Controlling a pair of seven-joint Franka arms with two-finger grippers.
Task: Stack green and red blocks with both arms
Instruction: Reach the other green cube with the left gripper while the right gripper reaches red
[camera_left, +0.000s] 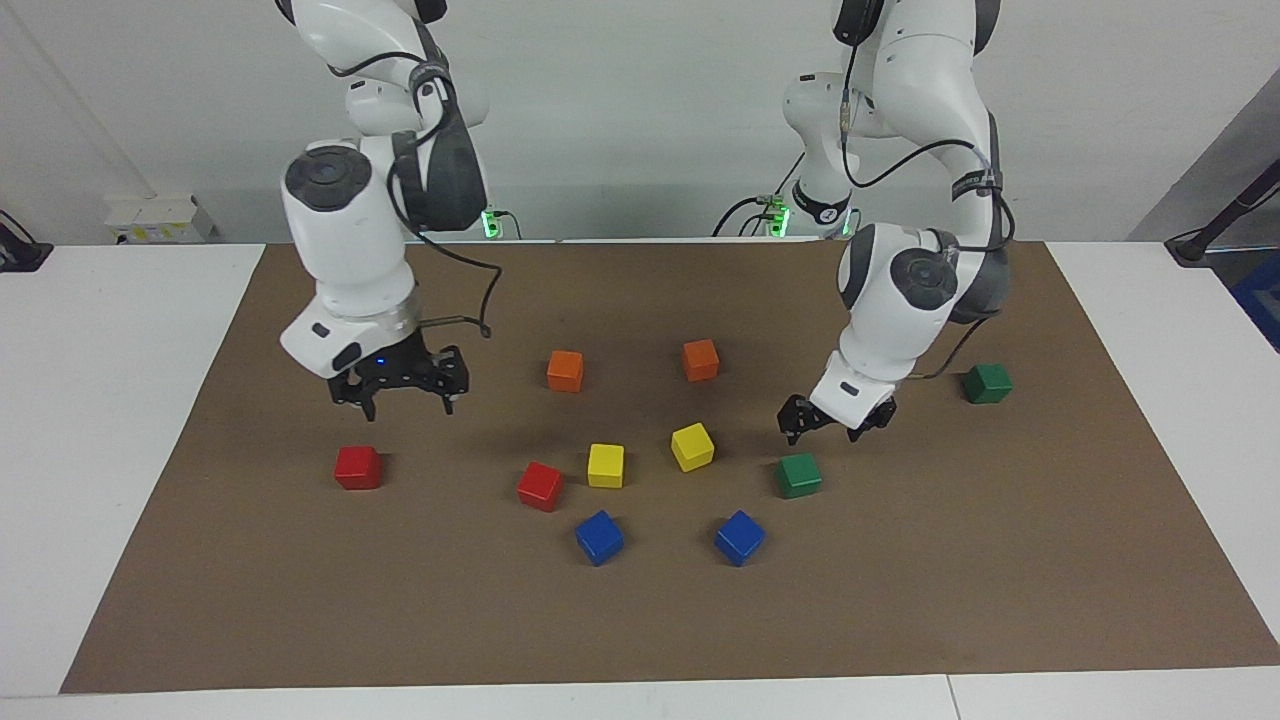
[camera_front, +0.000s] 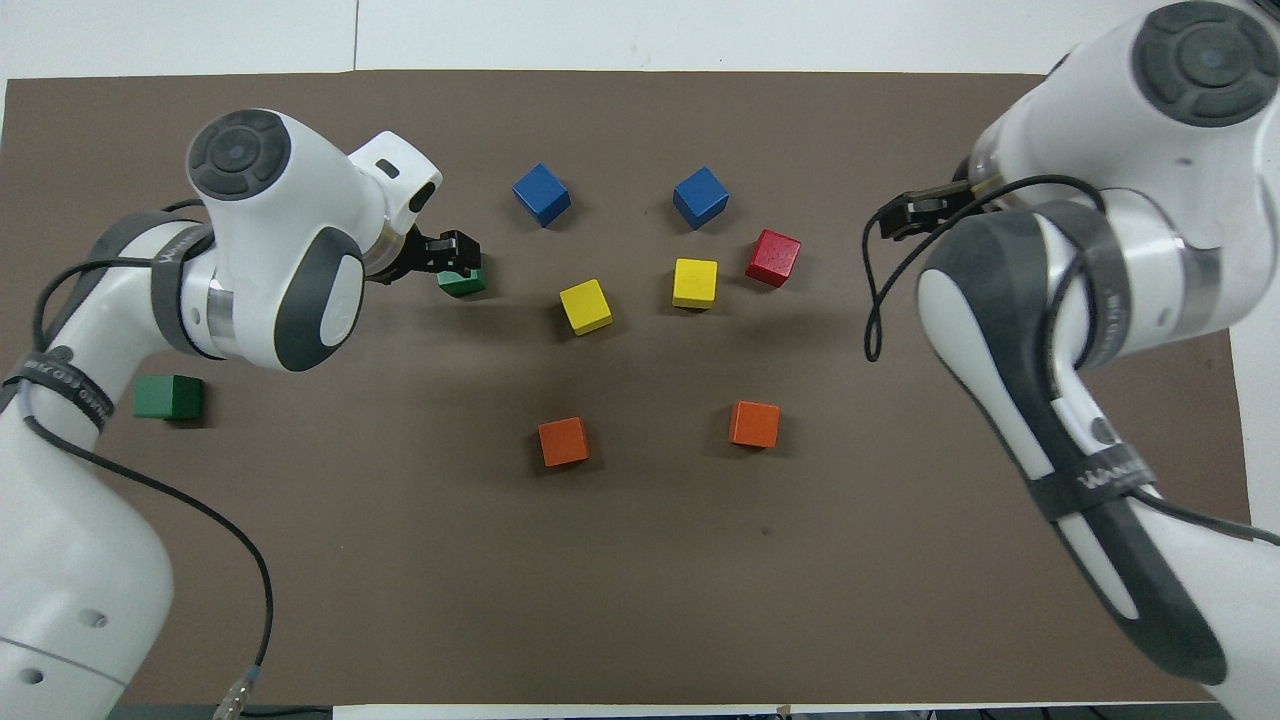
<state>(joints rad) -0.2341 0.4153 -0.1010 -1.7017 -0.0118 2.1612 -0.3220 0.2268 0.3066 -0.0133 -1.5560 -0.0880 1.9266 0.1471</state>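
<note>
Bright, even light from above, both views sharp

Soft blurred shadows of the arms fall on the brown mat; small dark shadows hug each cube; no glare

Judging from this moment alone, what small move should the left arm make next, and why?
Probably lower the left gripper onto the central green block. Its jaws are open and empty, hovering just above that block without touching, while the other green block sits alone toward the left arm's end, ready as a base.

From overhead, the right arm hides the outer red block; the left gripper half-covers a green block.
</note>
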